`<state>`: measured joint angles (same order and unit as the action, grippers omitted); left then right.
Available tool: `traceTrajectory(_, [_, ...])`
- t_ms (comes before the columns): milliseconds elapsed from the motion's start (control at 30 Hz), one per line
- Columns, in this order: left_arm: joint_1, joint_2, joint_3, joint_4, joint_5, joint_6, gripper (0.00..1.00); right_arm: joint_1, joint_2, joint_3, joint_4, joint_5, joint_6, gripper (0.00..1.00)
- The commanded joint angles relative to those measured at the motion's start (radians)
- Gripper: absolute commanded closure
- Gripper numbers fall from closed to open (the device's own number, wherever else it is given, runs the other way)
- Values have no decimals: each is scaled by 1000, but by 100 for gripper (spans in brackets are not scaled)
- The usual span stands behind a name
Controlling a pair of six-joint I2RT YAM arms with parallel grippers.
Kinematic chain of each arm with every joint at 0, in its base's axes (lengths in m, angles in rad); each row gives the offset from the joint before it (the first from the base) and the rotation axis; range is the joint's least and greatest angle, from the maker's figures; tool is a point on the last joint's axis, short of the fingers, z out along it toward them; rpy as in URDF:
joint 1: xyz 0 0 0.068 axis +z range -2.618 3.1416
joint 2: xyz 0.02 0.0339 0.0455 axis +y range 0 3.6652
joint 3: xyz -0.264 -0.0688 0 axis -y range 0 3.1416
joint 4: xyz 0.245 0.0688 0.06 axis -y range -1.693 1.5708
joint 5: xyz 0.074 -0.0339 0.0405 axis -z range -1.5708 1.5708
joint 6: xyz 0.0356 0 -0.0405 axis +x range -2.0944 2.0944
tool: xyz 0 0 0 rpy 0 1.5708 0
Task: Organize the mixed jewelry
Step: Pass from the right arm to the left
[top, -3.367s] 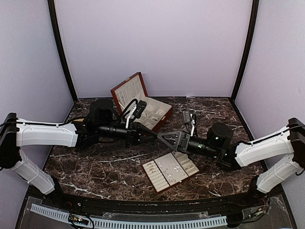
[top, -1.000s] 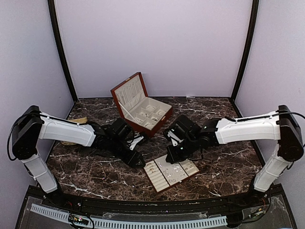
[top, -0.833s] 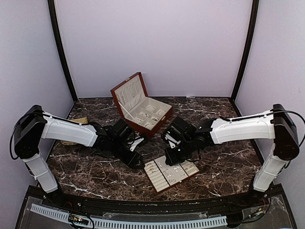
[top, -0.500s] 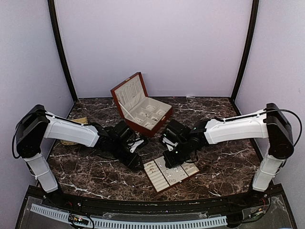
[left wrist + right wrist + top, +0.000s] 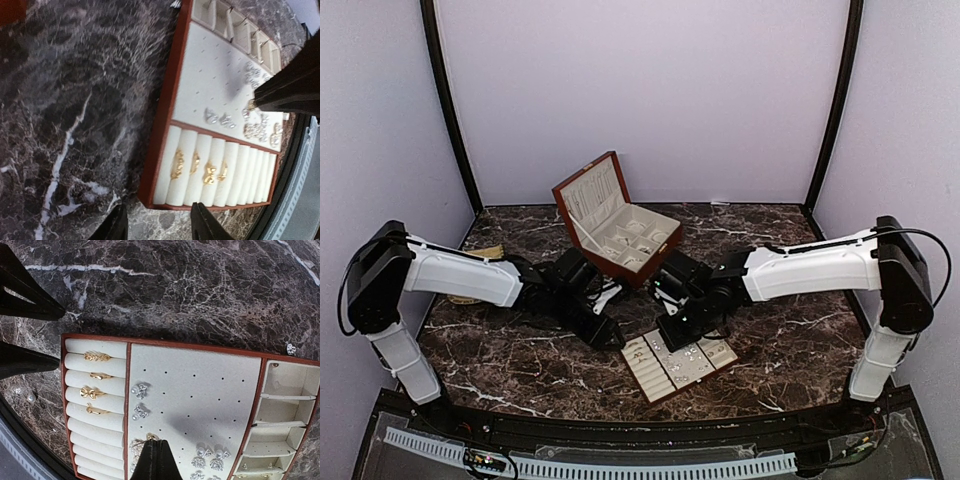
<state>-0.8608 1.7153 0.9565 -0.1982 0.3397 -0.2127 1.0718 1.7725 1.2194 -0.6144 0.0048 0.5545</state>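
Note:
The mixed jewelry lies mostly on the cream slotted tray (image 5: 190, 346), which also shows in the overhead view (image 5: 646, 386). Several gold rings (image 5: 97, 356) sit in the tray's roll slots, and silvery pearl earrings (image 5: 140, 390) rest on its perforated pad. My right gripper (image 5: 159, 442) hovers over the pad's near left corner, shut on a tiny gold piece (image 5: 151, 436) that pokes out at its tips. My left gripper (image 5: 160, 227) is open over the marble just off the tray's ring end (image 5: 210, 202), holding nothing.
The red-brown wooden box (image 5: 620, 240) stands open behind the arms. A loose silvery piece (image 5: 290, 348) lies on the marble beside the tray's compartment end, and a pearl (image 5: 31, 398) lies off its ring end. The left gripper's fingers (image 5: 30, 297) flank the tray's corner.
Both arms came down toward the tray. Over the last second the right gripper slid left over the pad, while the left gripper barely moved.

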Motion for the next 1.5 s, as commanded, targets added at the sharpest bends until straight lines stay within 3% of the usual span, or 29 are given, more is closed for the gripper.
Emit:
traceTrajectory(0, [4, -178, -45, 152, 9, 17, 54, 10, -24, -9, 40, 50, 0, 100])
traceTrajectory(133, [2, -194, -43, 245, 71, 7, 52, 7, -56, -52, 108, 46, 15, 100])
traceTrajectory(467, [-20, -22, 44, 292, 191, -85, 57, -5, -108, -119, 212, 48, 54, 100])
traceTrajectory(1033, [-38, 101, 96, 332, 252, -157, 57, -10, -139, -150, 261, 26, 72, 100])
traceTrajectory(1233, [-42, 117, 100, 335, 257, -168, 62, -10, -145, -155, 269, 23, 76, 100])
traceTrajectory(1467, [-43, 31, -32, 499, 227, -238, 64, -26, -154, -183, 278, 35, 118, 100])
